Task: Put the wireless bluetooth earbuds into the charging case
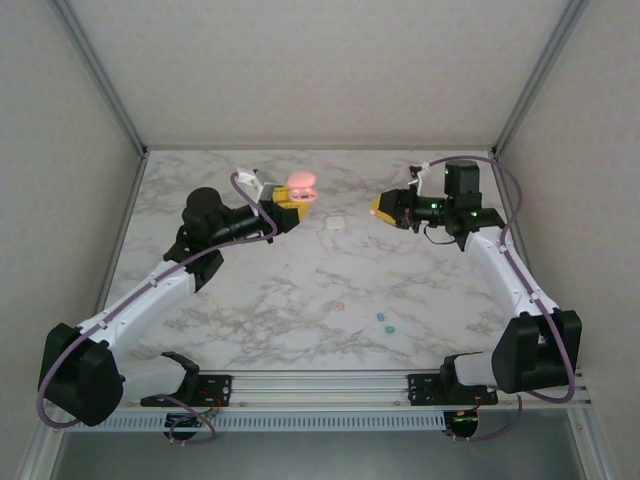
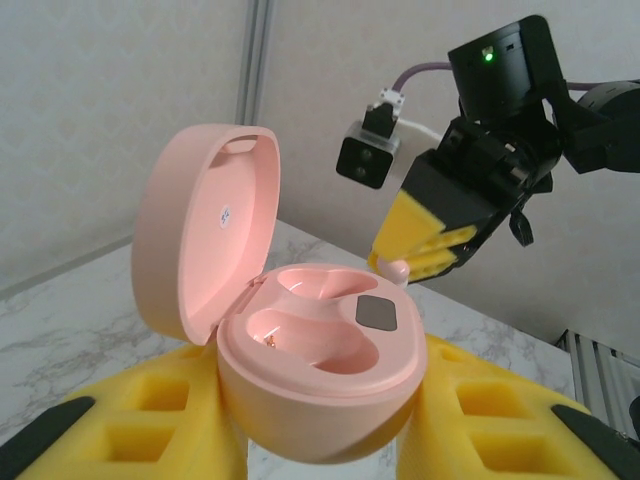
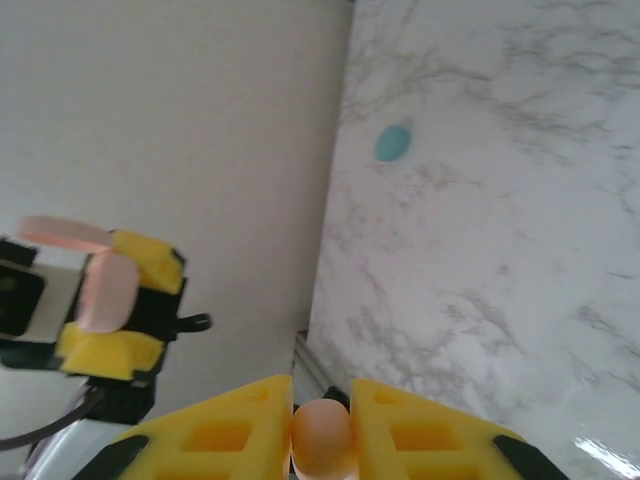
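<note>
A pink charging case [image 2: 320, 370] is held above the table with its lid [image 2: 200, 230] swung open and both sockets bare. My left gripper [image 2: 320, 420] is shut on its base, a yellow pad on each side; from above the case [image 1: 301, 186] is at the tip of the left gripper [image 1: 290, 207]. My right gripper [image 3: 322, 430] is shut on a pink-orange earbud [image 3: 322, 440]. From above the right gripper [image 1: 383, 208] hangs a short way right of the case. In the left wrist view the earbud [image 2: 395, 268] sits just beyond the case's far rim, apart from it.
On the marble table [image 1: 250, 300] lie a small white piece [image 1: 334, 223] between the grippers, a pink-orange earbud [image 1: 340, 306] and two teal earbuds [image 1: 385, 322] nearer the front. A teal piece [image 3: 392, 143] lies on the marble. Walls close the table's sides and back.
</note>
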